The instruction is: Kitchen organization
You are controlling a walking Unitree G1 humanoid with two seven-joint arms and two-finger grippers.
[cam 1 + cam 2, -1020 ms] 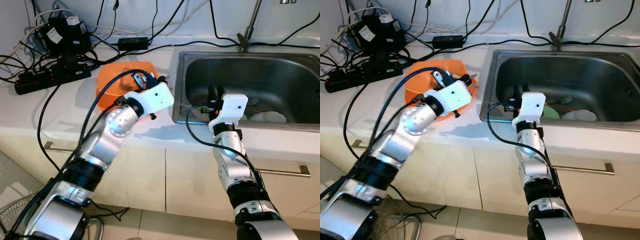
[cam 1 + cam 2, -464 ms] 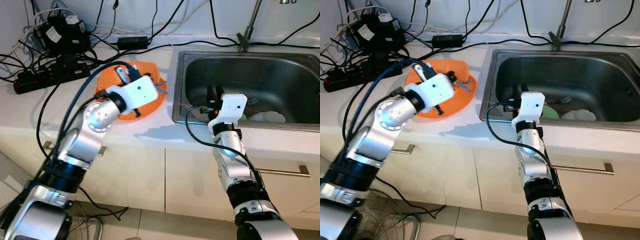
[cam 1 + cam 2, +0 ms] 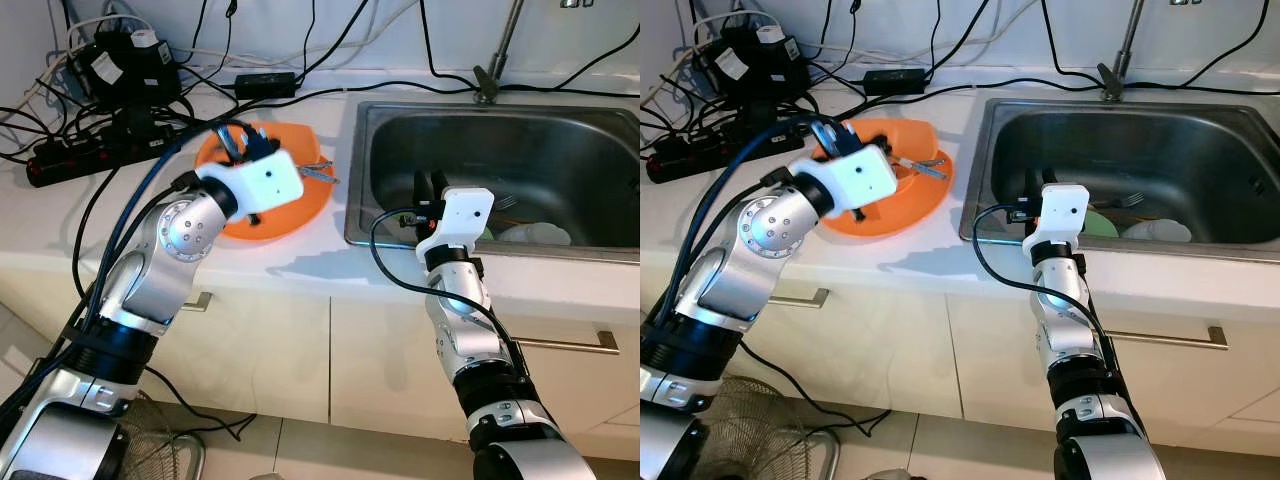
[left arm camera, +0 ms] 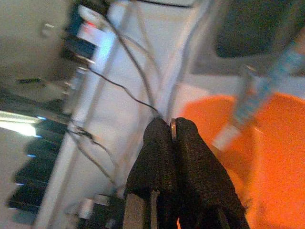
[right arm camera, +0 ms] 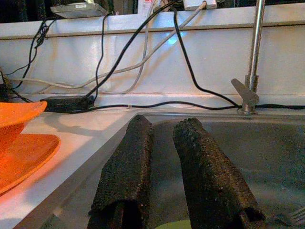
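- Right gripper (image 3: 1038,188), fingers slightly parted and holding nothing, is hovering at the sink's (image 3: 1200,165) near-left rim, centre frame.
- Left gripper (image 3: 232,140), fingers pressed together on nothing visible, is hanging over the orange plate (image 3: 290,205), upper left.
- Lying on that plate is a thin utensil (image 3: 318,172), likely stiff, light and slippery; its long axis is running left-right, and mid-handle looks the best hold.
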